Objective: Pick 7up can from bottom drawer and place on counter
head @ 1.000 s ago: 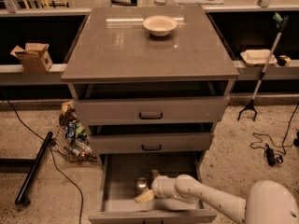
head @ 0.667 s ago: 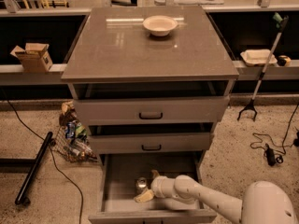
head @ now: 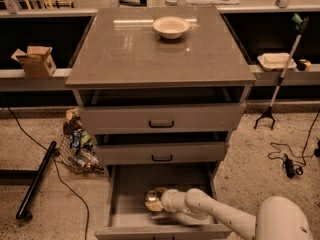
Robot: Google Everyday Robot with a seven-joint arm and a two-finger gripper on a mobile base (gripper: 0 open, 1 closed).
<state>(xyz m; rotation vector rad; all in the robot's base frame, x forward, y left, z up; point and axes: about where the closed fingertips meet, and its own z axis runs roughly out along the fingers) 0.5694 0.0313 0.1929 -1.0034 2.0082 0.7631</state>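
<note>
The small metal drink can [head: 150, 197], silver-lidded with a whitish body, stood lid up on the bare floor of the wide grey bottom drawer [head: 131, 191]. The drawer was pulled well out, and the can sat near the middle of its width, towards the front. My claw [head: 156, 202] was down inside the drawer, right against the can from the right. It was a little over half open and closing, but I could not tell whether it had hold of the can. My white jointed arm [head: 210, 213] lay low over the front right part of the drawer.

Above the drawer were two grey drawer fronts [head: 161, 118] with black bar handles, both slightly out. Over them lay the glossy grey-brown square counter [head: 150, 59], and a cream round bowl [head: 171, 27] sat near its back edge.

On the pale ledge to the left sat a brown cardboard box [head: 35, 60]. On the ledge to the right sat a shallow white tray [head: 276, 60], and a long grabber stick [head: 281, 80] leaned against that ledge. On the speckled floor left of the drawers were a wire basket [head: 77, 148] of coloured packets and a black pole [head: 36, 180].
</note>
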